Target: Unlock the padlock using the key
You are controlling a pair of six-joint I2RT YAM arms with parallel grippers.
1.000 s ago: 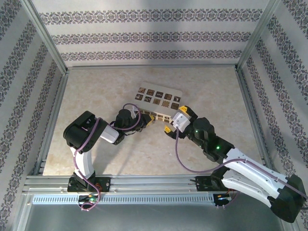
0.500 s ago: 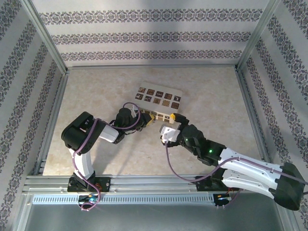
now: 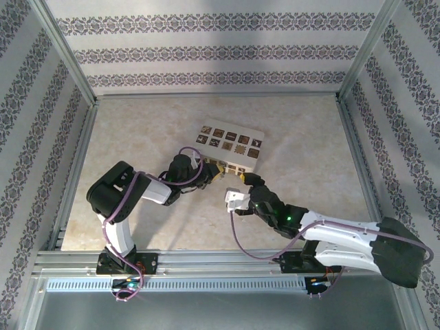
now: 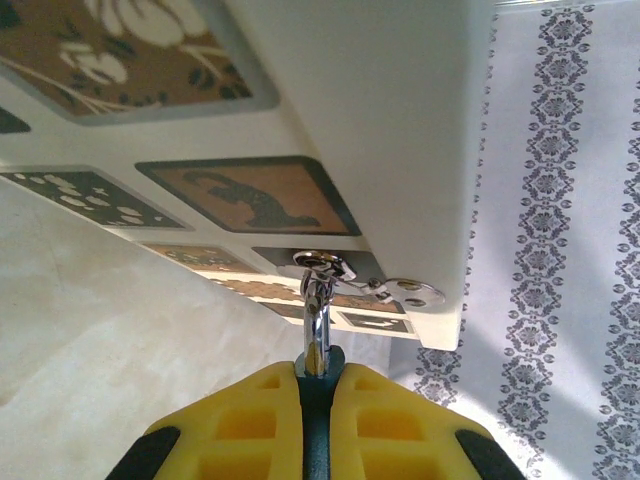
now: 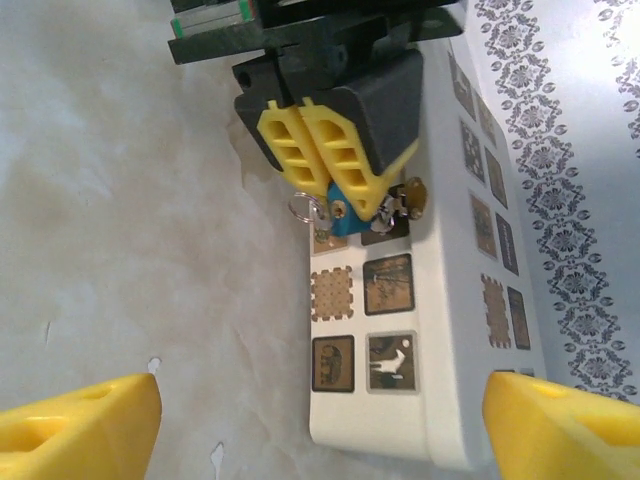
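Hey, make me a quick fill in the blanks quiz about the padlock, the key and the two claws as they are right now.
1. The left claw grips the padlock by its ___ body.
2. The right claw, near the end of the padlock, stands ___.
3. Both claws have fingers coloured ___.

Missing words: blue, open, yellow.

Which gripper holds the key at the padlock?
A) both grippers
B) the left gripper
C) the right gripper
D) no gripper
D: the left gripper is shut on the padlock, not the key; the right gripper stands open, holding nothing.
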